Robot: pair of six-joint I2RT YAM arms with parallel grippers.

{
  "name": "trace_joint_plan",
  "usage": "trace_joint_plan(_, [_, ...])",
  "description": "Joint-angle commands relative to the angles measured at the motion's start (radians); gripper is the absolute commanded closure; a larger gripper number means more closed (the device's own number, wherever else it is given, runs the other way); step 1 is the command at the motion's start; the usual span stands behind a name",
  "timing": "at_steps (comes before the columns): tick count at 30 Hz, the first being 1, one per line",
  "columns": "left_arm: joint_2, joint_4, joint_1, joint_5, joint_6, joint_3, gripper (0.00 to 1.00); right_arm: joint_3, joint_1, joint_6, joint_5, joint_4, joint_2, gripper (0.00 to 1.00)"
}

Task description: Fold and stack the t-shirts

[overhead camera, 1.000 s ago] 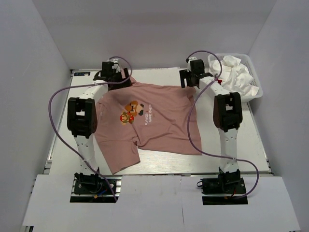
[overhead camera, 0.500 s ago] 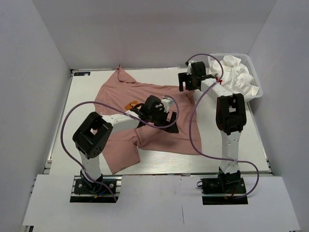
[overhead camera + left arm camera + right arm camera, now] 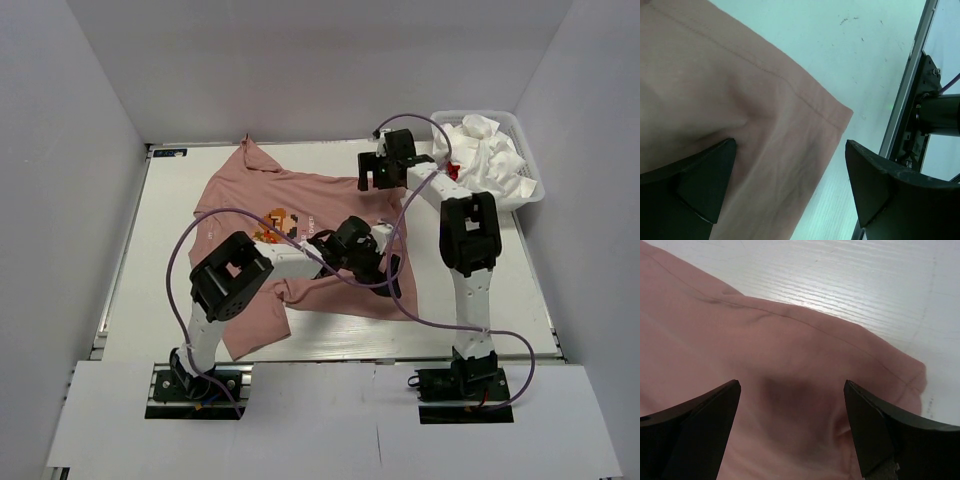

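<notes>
The dusty-pink t-shirt [image 3: 235,205] lies spread on the table with its pixel print [image 3: 280,222] facing up. My left gripper [image 3: 385,270] reaches across it to its near right part and hovers open and empty over a hem corner [image 3: 830,107]. In the left wrist view the left gripper [image 3: 790,150] holds nothing. My right gripper [image 3: 370,175] is open over the shirt's far right corner. In the right wrist view the right gripper [image 3: 791,390] has pink cloth [image 3: 790,340] below it and holds nothing. White t-shirts [image 3: 490,155] with a red patch [image 3: 452,168] are piled in the basket.
The white lattice basket [image 3: 535,195] stands at the far right corner of the table. Purple cables loop from both arms over the shirt. The white table [image 3: 170,270] is bounded by grey walls on three sides.
My left arm has swung from the shirt's far left corner across to its near right part; the far left corner now lies free. My right gripper has shifted slightly left.
</notes>
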Motion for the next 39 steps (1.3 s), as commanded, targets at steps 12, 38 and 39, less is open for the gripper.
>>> trace_joint_plan(12, [-0.035,-0.161,-0.058,0.052,0.018,-0.107,0.0,0.176,-0.009,0.132,0.009,-0.086,0.204,0.1])
trace_joint_plan(38, [-0.278,-0.412,-0.121,-0.292,0.16,0.008,0.0,0.094,-0.044,0.155,0.027,-0.1,-0.085,0.1])
trace_joint_plan(39, [-0.317,-0.412,-0.112,-0.423,0.151,-0.003,0.0,0.063,-0.041,0.144,0.033,-0.092,-0.126,0.1])
